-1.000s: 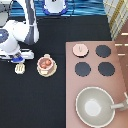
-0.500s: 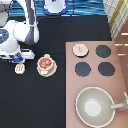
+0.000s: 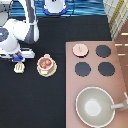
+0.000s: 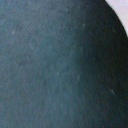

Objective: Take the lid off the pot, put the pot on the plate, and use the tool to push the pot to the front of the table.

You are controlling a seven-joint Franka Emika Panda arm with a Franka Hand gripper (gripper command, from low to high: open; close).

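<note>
Already the pot (image 3: 46,63) sits on the plate (image 3: 47,71), near the middle of the black bench (image 3: 35,105) and a bit toward the exterior view's left. The pot is small, round and pale pink, and it is open on top. Inside it is something reddish-brown. The cream plate shows as a ring around the pot's bottom edge. The lid (image 3: 79,49) is off the pot. It lies flat on the brown-pink stove (image 3: 92,82), on the burner spot at the stove's top left corner, with its little knob facing up. It is well apart from the pot. Three black burners (image 3: 103,50) sit on the stove beside it and below it. A big grey sink is at the exterior view's bottom right, and its faucet reaches in from the exterior view's right. The sink looks empty and pale inside. The tool (image 3: 19,67) lies on the bench just to the exterior view's left of the plate, close to it. Its slotted head is in plain sight, and its long way seems to run up and down in the exterior view, with the upper end hidden under the claw. The claw (image 3: 19,58) is right above the tool, at the exterior view's left side. The claw has just closed on the tool's upper end and holds it. The wrist view shows only a dark blur.
</note>
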